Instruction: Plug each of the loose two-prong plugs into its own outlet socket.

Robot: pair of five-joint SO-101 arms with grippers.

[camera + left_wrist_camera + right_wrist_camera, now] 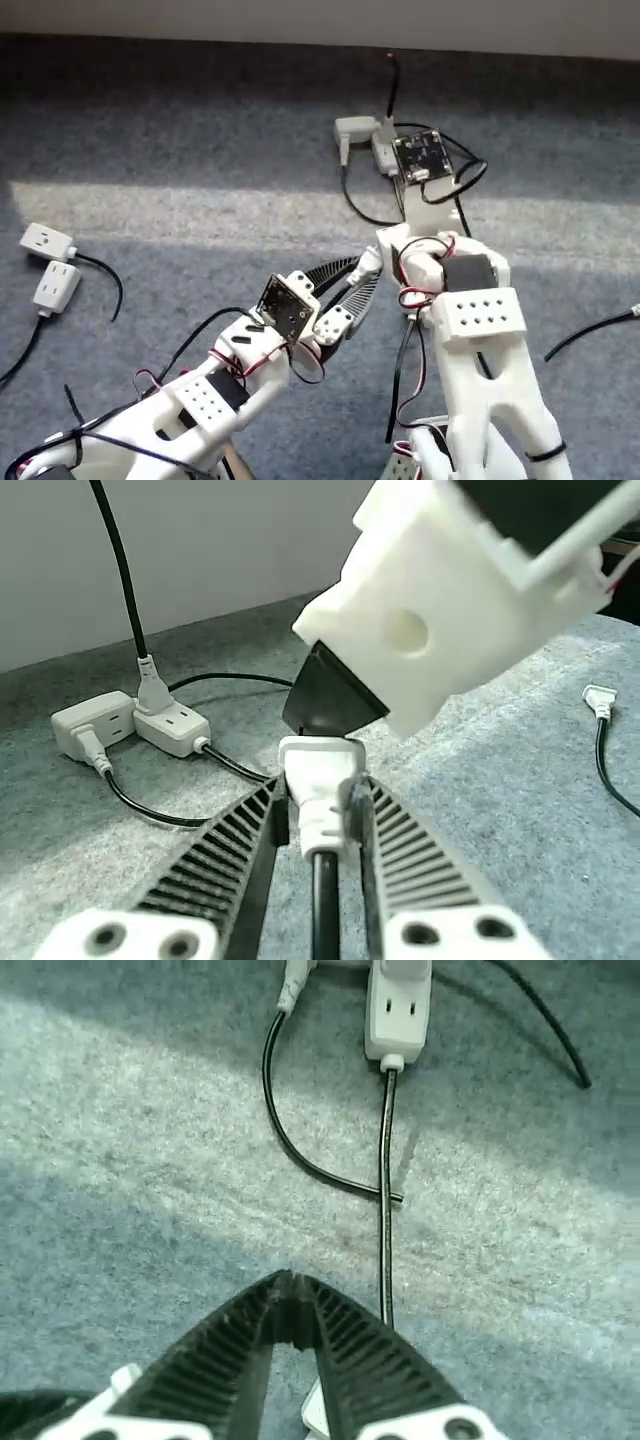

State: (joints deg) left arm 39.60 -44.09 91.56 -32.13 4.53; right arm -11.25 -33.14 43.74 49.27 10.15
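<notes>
My left gripper (pixel 320 798) is shut on a white two-prong plug (pixel 320 765) with a black cord, held just above the grey carpet; in the high view the gripper (pixel 358 278) and plug (pixel 372 262) sit mid-floor. The right arm's white body (pixel 450 600) hangs just beside that plug. My right gripper (pixel 291 1282) is shut with nothing in it, and a white outlet block (pixel 400 1005) lies beyond it. Two joined outlet blocks (pixel 385 152) (pixel 175 725) lie further off, each with a plug in it. Another loose white plug (pixel 600 700) lies on the carpet to the side.
Two more white outlet blocks (pixel 45 240) (pixel 57 285) lie at the far left with a black cord. Black cords (pixel 300 1150) curve over the carpet between the arms and the far outlets. A cord end (pixel 600 328) reaches in at the right edge.
</notes>
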